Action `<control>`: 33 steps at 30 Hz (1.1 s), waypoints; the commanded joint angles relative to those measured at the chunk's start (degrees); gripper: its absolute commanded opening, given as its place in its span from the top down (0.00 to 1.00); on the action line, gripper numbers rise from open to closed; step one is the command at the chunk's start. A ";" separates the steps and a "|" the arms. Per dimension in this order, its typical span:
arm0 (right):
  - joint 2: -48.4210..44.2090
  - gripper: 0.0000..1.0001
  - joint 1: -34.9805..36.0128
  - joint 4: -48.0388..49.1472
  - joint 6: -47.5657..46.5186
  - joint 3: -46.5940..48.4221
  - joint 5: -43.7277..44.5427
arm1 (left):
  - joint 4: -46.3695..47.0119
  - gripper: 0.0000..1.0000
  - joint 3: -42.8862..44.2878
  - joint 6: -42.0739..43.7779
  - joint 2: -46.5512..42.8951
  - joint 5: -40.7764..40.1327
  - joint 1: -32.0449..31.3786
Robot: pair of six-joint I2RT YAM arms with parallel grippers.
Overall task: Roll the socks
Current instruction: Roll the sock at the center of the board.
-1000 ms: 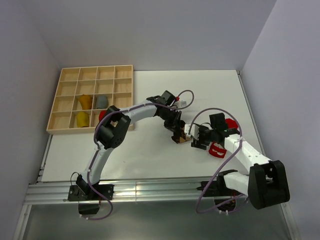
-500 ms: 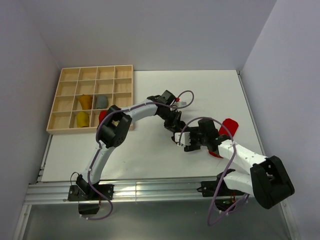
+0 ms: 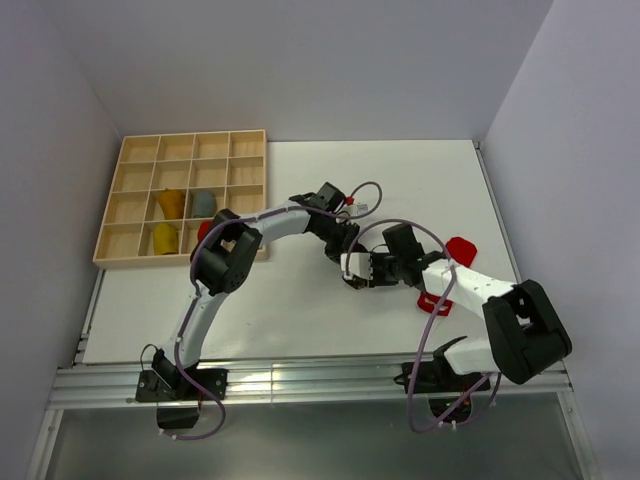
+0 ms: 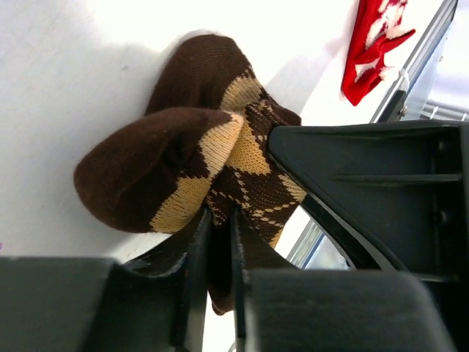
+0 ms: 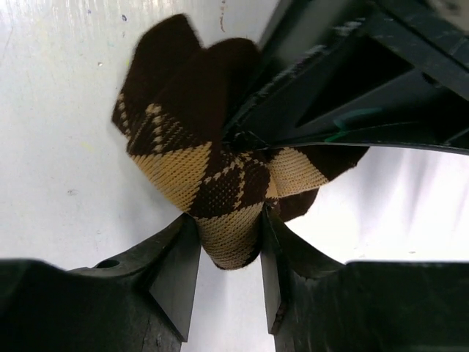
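1. Top view: the right gripper (image 3: 368, 270) has edged closer to the left gripper (image 3: 343, 252) at mid-table. A red sock (image 3: 437, 303) waits beside the right arm. Rolled bundles (image 3: 165, 237) sit in the wooden tray (image 3: 135, 255).
2. Left wrist: the jaws are clenched on a fold of the brown-tan argyle sock (image 4: 198, 154), which is bunched on the white table (image 4: 58, 88). The other gripper's black finger crowds in alongside.
3. Right wrist: the jaws are nipped onto the sock's tan-diamond end. With both grippers on one sock, I'd judge the roll is ready for tightening or tucking.
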 commanded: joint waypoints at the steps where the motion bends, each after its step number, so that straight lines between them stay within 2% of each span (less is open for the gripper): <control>1: 3.10 0.63 -0.27 -6.29 2.66 4.83 -3.85 | -1.42 0.77 -4.63 -0.42 -1.12 -2.69 -1.33; 4: 5.22 0.65 -1.50 -14.54 2.66 9.84 -7.10 | 3.31 0.71 -9.03 -3.40 -4.71 -4.36 -1.07; 6: 7.59 0.66 -2.29 -20.00 2.66 13.18 -8.17 | 8.75 0.62 -13.33 -5.34 -7.27 -6.21 -0.98; 11: 12.86 0.66 -5.02 -29.14 1.43 18.63 -9.06 | 17.28 0.54 -19.92 -11.75 -15.09 -12.01 -0.10; 15: 15.50 0.66 -5.46 -32.14 0.90 19.78 -7.82 | 22.83 0.52 -25.89 -14.83 -20.01 -18.07 0.07; 20: 20.86 0.66 -5.46 -38.64 1.87 24.69 -8.09 | 32.48 0.51 -35.03 -16.60 -30.20 -30.90 0.16; 24: 24.81 0.66 -5.64 -42.68 2.66 28.30 -8.61 | 40.75 0.50 -46.27 -14.59 -41.26 -39.69 -0.19; 27: 27.72 0.66 -5.64 -45.50 3.54 31.29 -9.32 | 46.80 0.49 -51.99 -11.08 -45.50 -43.83 -1.33; 29: 29.91 0.65 -5.64 -47.95 4.07 33.83 -9.75 | 48.41 0.48 -53.59 -8.00 -47.79 -48.90 -3.34; 33: 34.04 0.65 -5.72 -51.38 6.17 38.58 -9.49 | 48.68 0.48 -52.11 2.53 -46.75 -53.67 -10.71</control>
